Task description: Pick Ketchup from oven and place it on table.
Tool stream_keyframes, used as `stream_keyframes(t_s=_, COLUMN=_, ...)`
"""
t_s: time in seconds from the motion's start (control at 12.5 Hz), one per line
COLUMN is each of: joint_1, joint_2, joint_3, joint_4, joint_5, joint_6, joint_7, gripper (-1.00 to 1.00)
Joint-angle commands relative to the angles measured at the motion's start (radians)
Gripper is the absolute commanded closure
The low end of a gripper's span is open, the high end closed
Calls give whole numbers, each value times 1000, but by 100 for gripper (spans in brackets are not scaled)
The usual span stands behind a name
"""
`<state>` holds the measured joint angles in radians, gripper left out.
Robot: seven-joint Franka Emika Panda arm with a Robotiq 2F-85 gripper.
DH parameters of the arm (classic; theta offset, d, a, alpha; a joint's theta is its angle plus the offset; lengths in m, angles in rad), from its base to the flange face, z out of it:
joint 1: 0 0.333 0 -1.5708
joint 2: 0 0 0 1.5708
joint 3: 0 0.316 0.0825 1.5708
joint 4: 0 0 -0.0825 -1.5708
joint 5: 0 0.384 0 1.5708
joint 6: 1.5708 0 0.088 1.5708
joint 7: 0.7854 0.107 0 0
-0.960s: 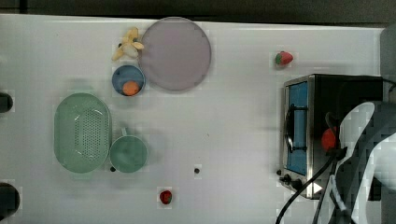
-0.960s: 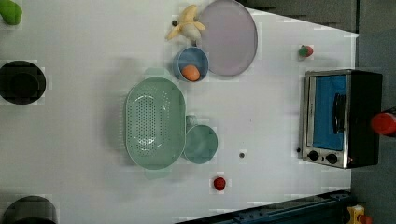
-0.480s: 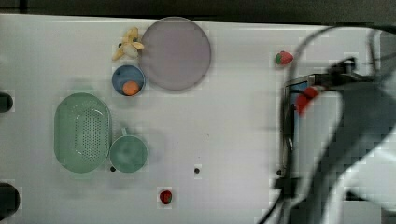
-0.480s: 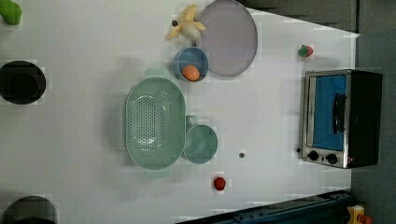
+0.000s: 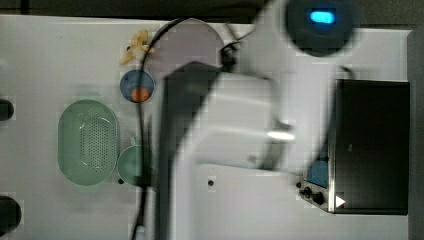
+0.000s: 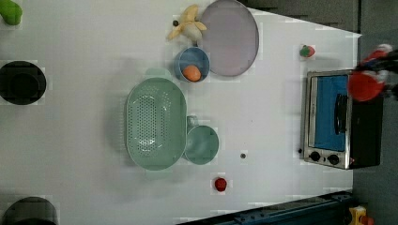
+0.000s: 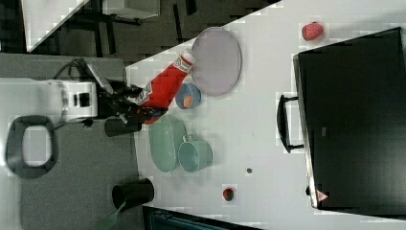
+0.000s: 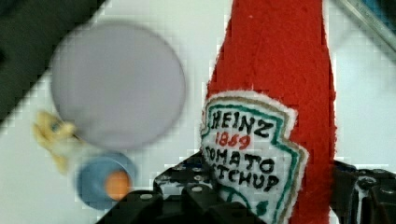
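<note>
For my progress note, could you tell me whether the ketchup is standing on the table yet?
No, the claw holds the ketchup in the air.

We see a white arm [image 5: 220, 150] w/ rounded casing, a dark round cap w/ a blue light [image 5: 322, 17] and a black cable [image 5: 142, 130] running alongside. The gripper [image 8: 261, 198] is black, w/ small silver screws.

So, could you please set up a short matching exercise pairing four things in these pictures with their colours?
Things:
1. ketchup bottle
2. colander
3. plate
4. small bowl

Colours:
A. blue
B. red
C. pale green
D. grey-lilac

Pairs: 1-B, 2-C, 3-D, 4-A
</note>
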<state>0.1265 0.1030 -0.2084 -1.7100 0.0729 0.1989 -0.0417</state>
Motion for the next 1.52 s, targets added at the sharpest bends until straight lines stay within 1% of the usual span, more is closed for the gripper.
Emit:
stream_keyframes(t_s=0.08, joint_1=-6, joint_2=-10, joint_3=-2, joint_4=-112, joint_5=-6, joint_6=63, joint_7=-7, gripper=-29)
stream_keyframes(t_s=0.24, joint_1=-4, joint_2=-10, joint_3=1, joint_4=-219, joint_5=-6, joint_6=149, joint_7=30, gripper=-29)
stream_keyframes(t_s=0.48, joint_1=-3, joint_2=-1, joint_3=6, joint_4=-402, joint_5=-6, joint_6=324, joint_7=35, gripper=-29)
stream_keyframes(t_s=0.64, joint_1=1, joint_2=28, joint_3=8, joint_4=-494, joint_5=-5, joint_6=448, joint_7=35, gripper=-29)
stream_keyframes(t_s=0.8, joint_1=5, joint_2=75, joint_3=9, joint_4=-547, joint_5=-5, joint_6=578, joint_7=35, gripper=-29)
stream_keyframes(t_s=1.04, joint_1=15, joint_2=167, joint_3=23, joint_4=-563, joint_5=-4, joint_6=667, joint_7=35, gripper=-29)
stream_keyframes(t_s=1.12, joint_1=17, joint_2=192, joint_3=27, joint_4=-562, joint_5=-4, joint_6=677, joint_7=35, gripper=-34)
stream_keyframes(t_s=1.28, joint_1=19, joint_2=228, joint_3=31, joint_4=-560, joint_5=-3, joint_6=701, joint_7=35, gripper=-75)
stream_keyframes(t_s=1.36, joint_1=19, joint_2=233, joint_3=30, joint_4=-560, joint_5=-3, joint_6=712, joint_7=35, gripper=-100)
stream_keyframes(t_s=1.52, joint_1=20, joint_2=198, joint_3=30, joint_4=-548, joint_5=-3, joint_6=711, joint_7=35, gripper=-100)
